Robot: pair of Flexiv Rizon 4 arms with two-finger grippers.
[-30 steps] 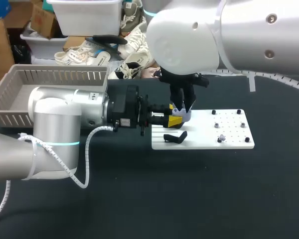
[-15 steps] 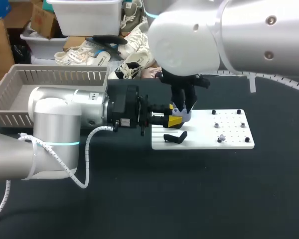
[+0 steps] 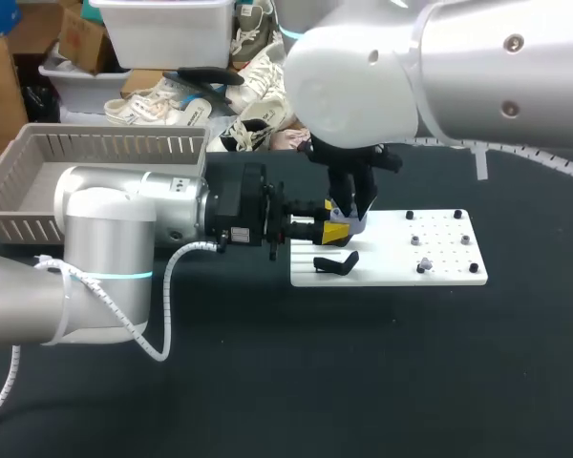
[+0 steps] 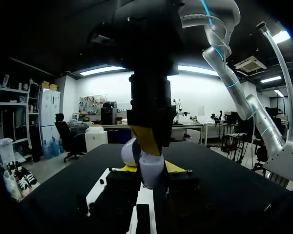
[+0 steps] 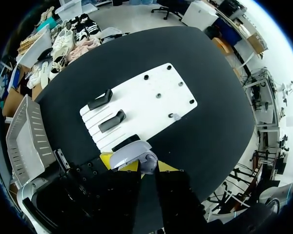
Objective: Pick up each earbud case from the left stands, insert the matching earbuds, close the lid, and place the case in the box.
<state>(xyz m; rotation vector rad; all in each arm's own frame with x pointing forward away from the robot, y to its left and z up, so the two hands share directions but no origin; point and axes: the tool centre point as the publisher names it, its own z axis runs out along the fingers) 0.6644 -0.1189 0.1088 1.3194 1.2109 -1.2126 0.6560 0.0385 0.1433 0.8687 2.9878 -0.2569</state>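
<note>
Black table (image 3: 382,363), white board (image 3: 449,253) right of centre.

Since a second ago:
- Almost nothing has changed.
- Our right arm's (image 3: 363,76) big joint housing has crept slightly.
- Its wrist has barely moved above the board's left end.
- Our left arm (image 3: 124,224) hasn't moved, and the case is in the same place.

Current state:
- The left gripper (image 3: 327,218) reaches in level from the left. Its yellow tips are clamped on either side of the lavender earbud case (image 4: 151,170), held just above the board's left end.
- The right gripper (image 3: 350,205) comes straight down onto the top of the case. We can't tell from any view whether it actually grips the case.

Counts:
- One earbud case in sight.
- Three black stands on the board in the right wrist view, (image 5: 100,99) all bare.
- Six small dark pegs (image 5: 158,95) on the board's far half. The one nearest the edge has a pale bit on it, too small to identify.
- One grey slatted box (image 3: 95,143) at the table's far left, well away from the case.
</note>
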